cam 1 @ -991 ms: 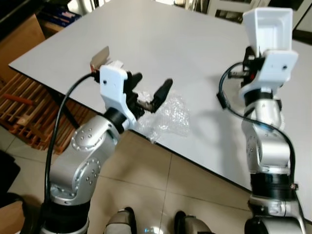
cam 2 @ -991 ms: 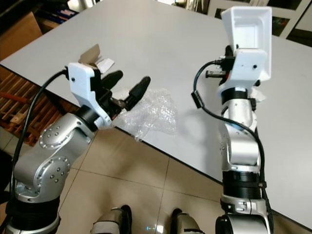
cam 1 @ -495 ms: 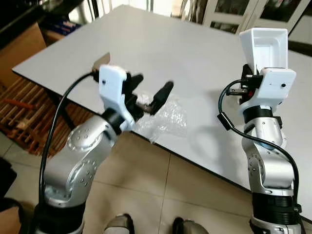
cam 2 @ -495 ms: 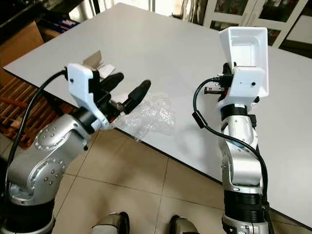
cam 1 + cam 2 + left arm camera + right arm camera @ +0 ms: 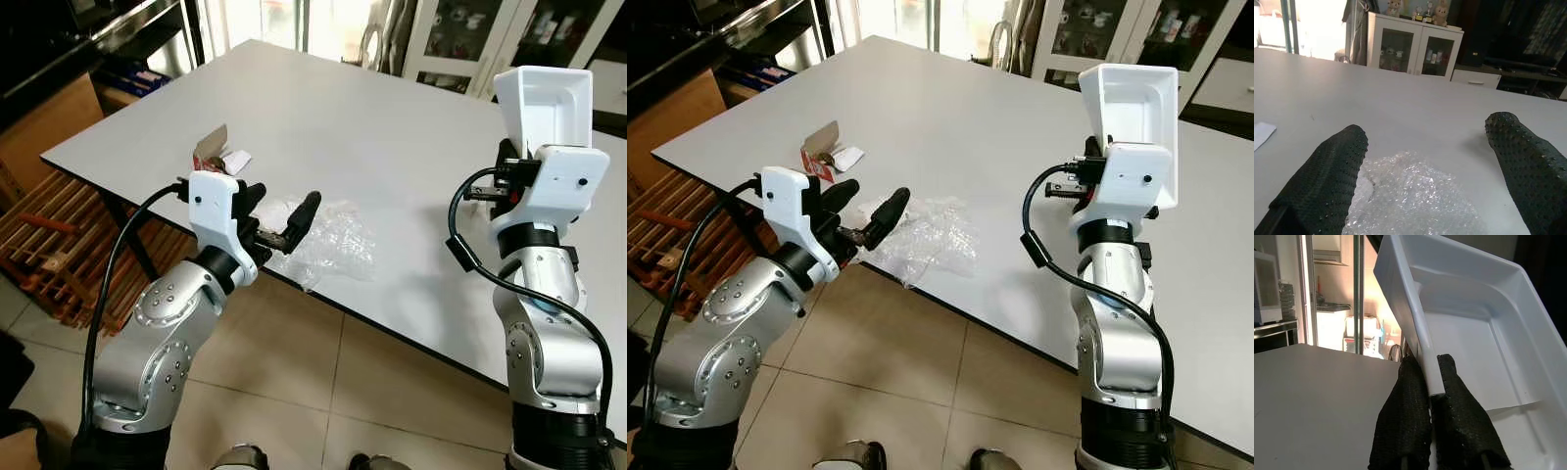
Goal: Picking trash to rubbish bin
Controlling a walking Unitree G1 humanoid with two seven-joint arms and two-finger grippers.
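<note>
crinkly clear bubble wrap [image 5: 333,240], matt table [image 5: 392,137]

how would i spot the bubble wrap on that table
Look at the white table's near edge, just ahead of the open left claw. The bubble wrap is a clear crumpled sheet there, unlike the small cardboard scrap farther back.

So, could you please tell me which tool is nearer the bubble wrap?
Left. The left tool hangs open just above the bubble wrap; the right tool holds a white tray well away.
</note>
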